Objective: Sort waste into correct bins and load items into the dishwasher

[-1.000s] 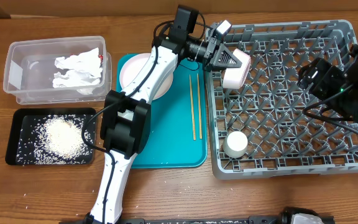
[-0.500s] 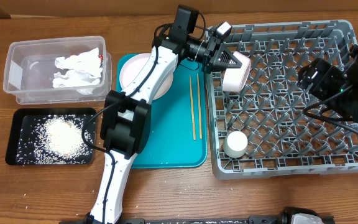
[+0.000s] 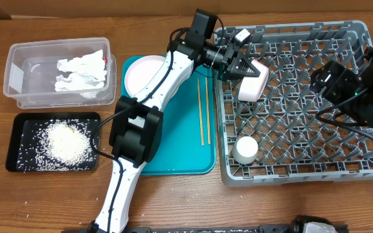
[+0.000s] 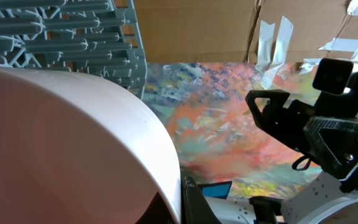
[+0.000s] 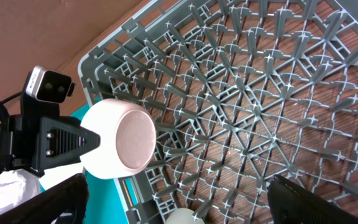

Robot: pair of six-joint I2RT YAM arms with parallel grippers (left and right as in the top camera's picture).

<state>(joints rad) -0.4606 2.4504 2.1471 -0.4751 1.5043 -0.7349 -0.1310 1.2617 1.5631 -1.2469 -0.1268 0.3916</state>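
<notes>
Bottom left of the overhead view, a black tray (image 3: 9, 155) holds a heap of rice (image 3: 63, 142), and a small white cup (image 3: 245, 150) stands in the lower left of the grey dish rack (image 3: 303, 176). Higher up, two chopsticks (image 3: 203, 113) lie lengthwise on a teal tray (image 3: 180, 155) beside a white plate (image 3: 138, 71), while the clear tub (image 3: 11, 77) at upper left holds crumpled napkins (image 3: 79, 71). At the top, the left gripper (image 3: 243, 65) is clamped on the rim of a white bowl (image 3: 254, 83). The bowl hangs tipped on its side over the rack's upper-left corner, its base pointing right, away from the gripper. The right gripper (image 5: 174, 186) stands spread wide and empty near the rack's right edge, well apart from the bowl, so setting it down looks like the left arm's job.
</notes>
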